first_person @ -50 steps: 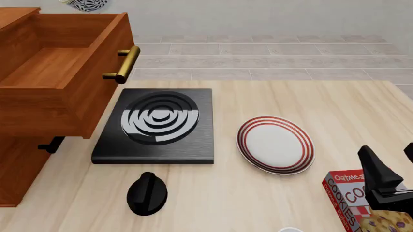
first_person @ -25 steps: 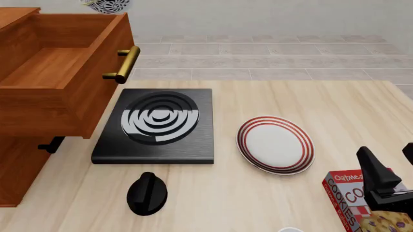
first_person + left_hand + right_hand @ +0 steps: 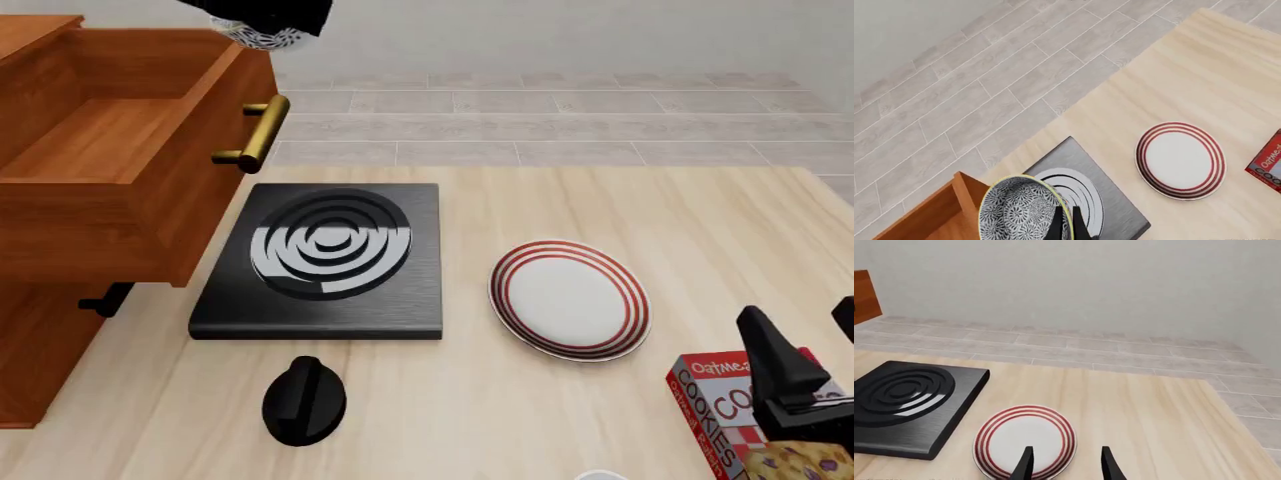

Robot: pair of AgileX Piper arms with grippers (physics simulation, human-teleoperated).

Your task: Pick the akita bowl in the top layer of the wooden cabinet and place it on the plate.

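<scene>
Carrying akita bowl [image 3: 1026, 210] toward plate [image 3: 1180, 160] | left gripper [image 3: 1066, 227] apparently pinching rim | right gripper [image 3: 1066, 462] jaws apart | next: lower centred.

The renders were bright, evenly lit and sharp throughout, without blur, glare or edge distortion. Soft, faint shadows lay on the table [image 3: 561, 420] under the plate [image 3: 570, 299] and beside the black stove [image 3: 324, 262], suggesting diffuse overhead light.

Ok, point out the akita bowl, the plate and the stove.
akita bowl [image 3: 1017, 212], left wrist view, on its patterned inside.
plate [image 3: 570, 299], front view, on its white centre.
stove [image 3: 330, 247], front view, on its ringed burner.
</scene>
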